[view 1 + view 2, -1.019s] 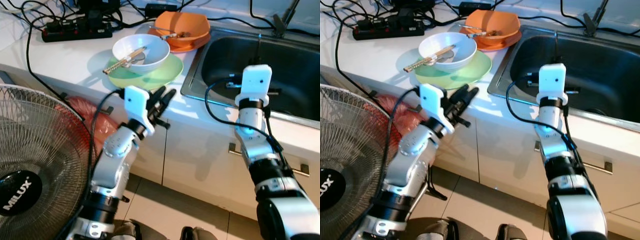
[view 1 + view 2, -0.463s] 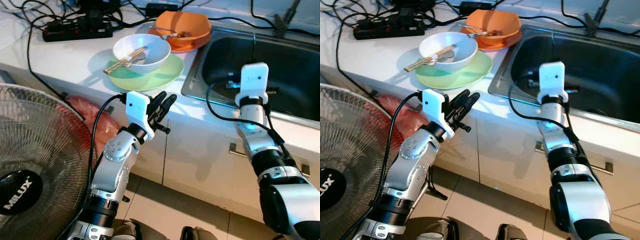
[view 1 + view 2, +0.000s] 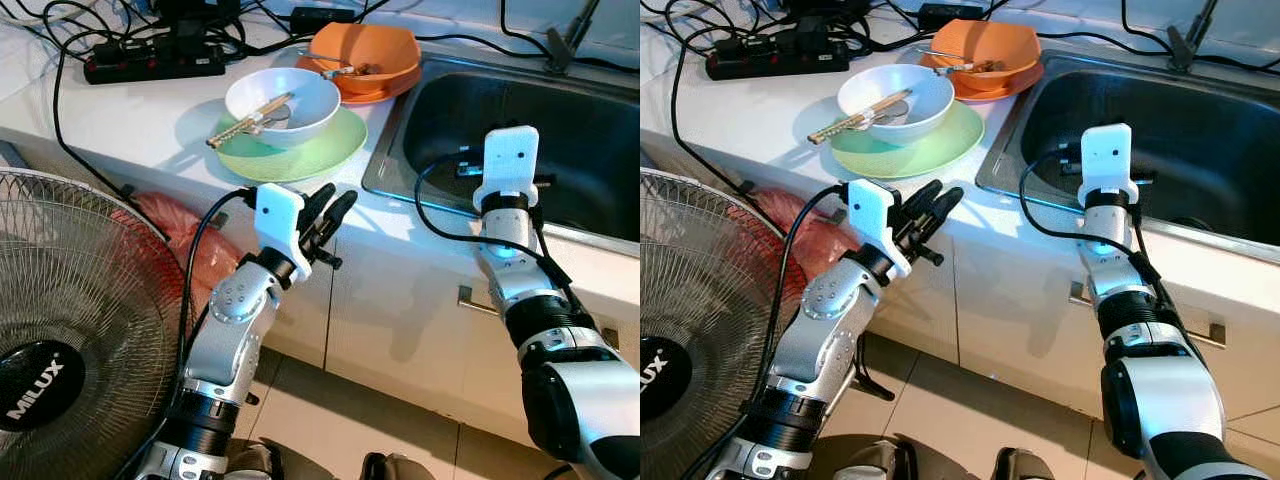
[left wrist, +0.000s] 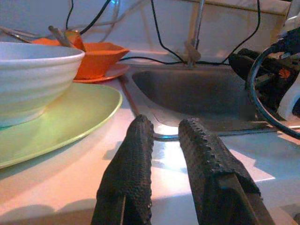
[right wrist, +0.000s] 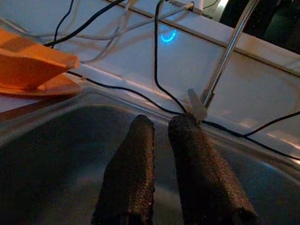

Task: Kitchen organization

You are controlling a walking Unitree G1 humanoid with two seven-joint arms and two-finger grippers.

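Your L gripper [image 3: 330, 212] hovers empty, fingers slightly apart, at counter's front edge; R gripper [image 5: 161, 140] likewise over sink [image 3: 560, 130]; dishes [image 3: 283, 105] seemingly untouched.

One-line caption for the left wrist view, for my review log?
Left gripper, fingers slightly apart and empty, low over the counter edge, facing the green plate with its white bowl and the sink.

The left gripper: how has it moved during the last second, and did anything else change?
The left gripper has barely moved, staying at the counter edge in front of the green plate. It holds nothing. The right gripper stays over the sink, almost as before. The white bowl with chopsticks and the orange bowl have not moved.
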